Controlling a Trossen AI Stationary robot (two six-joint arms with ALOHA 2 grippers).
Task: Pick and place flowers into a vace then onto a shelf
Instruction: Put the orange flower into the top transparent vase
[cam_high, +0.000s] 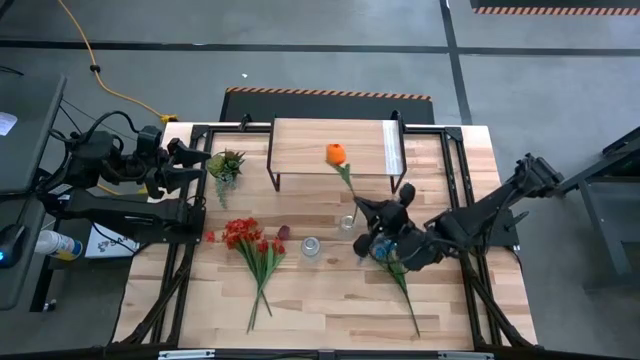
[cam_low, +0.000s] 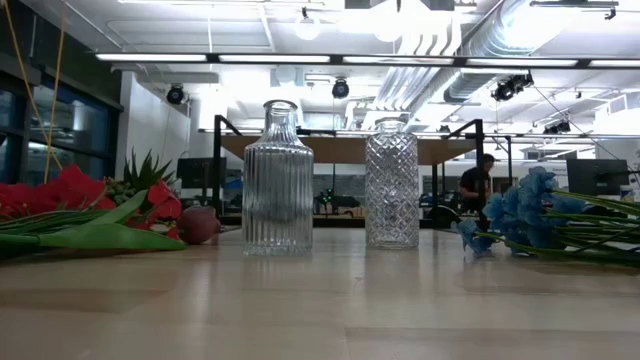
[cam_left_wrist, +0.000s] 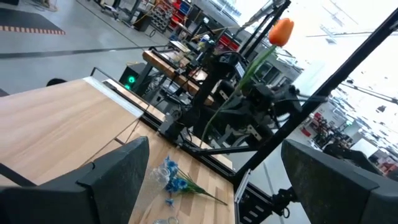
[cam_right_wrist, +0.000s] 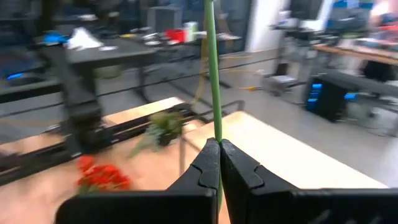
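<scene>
The right gripper (cam_right_wrist: 219, 152) has its two dark fingers pressed together on the thin green stem of the orange tulip (cam_high: 336, 153), holding it raised above the table (cam_high: 330, 290), its bloom over the shelf (cam_high: 300, 150) in the overhead view. The left gripper (cam_high: 200, 165) waits at the table's left edge beside the small green tuft (cam_high: 225, 163), its fingers (cam_left_wrist: 115, 180) spread wide with nothing between them. The red bunch (cam_high: 245, 238) lies flat on the table left of centre with the maroon tulip (cam_high: 283, 232) just beside it. The blue bunch (cam_low: 520, 215) lies under the right arm. Two clear glass vases, one ribbed (cam_low: 277, 180) and one diamond-cut (cam_low: 392, 185), stand upright near the middle.
</scene>
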